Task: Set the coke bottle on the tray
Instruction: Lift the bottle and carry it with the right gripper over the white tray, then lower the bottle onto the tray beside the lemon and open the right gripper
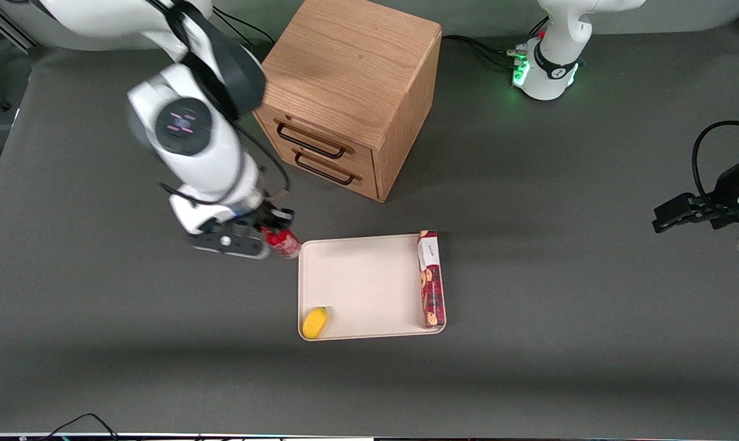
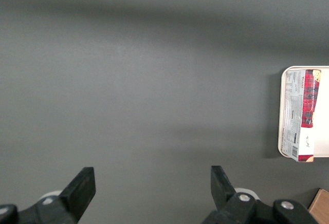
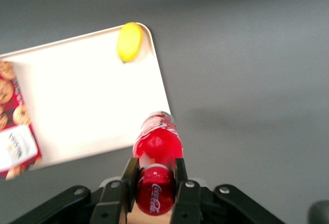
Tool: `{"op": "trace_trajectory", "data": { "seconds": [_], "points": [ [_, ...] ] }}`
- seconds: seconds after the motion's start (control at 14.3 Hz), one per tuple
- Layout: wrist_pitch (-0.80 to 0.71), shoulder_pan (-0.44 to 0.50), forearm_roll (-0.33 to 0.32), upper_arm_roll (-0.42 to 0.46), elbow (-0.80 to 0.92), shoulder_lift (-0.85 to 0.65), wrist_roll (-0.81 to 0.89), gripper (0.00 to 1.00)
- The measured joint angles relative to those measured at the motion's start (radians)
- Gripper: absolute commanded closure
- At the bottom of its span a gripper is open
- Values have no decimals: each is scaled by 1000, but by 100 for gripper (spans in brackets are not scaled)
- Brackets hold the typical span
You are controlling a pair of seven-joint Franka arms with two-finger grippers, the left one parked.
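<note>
Jaws clenched on the coke bottle (image 3: 157, 154) near its cap, gripper (image 1: 270, 236) hanging just off the tray (image 1: 369, 285) corner nearest the cabinet (image 1: 351, 92); I'd carry it over bare tray between lemon (image 1: 315, 323) and cookie box (image 1: 431, 278), lower upright, then release.

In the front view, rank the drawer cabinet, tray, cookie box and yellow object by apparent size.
1. Drawer cabinet
2. Tray
3. Cookie box
4. Yellow object

The gripper holds the coke bottle beside the tray's corner.
</note>
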Motion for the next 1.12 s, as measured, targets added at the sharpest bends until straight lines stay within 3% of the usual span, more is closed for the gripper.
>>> {"op": "trace_trajectory", "data": {
  "seconds": [0.14,0.42,0.7,0.91,0.98,1.12],
  "points": [
    [45,16,-93,34,1,94,97,98],
    [132,27,-166,45,-6,187,195,97],
    [152,33,-198,46,-33,203,234,72],
    [153,33,-211,46,-38,203,235,34],
    [154,33,-214,47,-37,203,235,26],
    [156,32,-219,51,-29,200,235,21]
  ]
}}
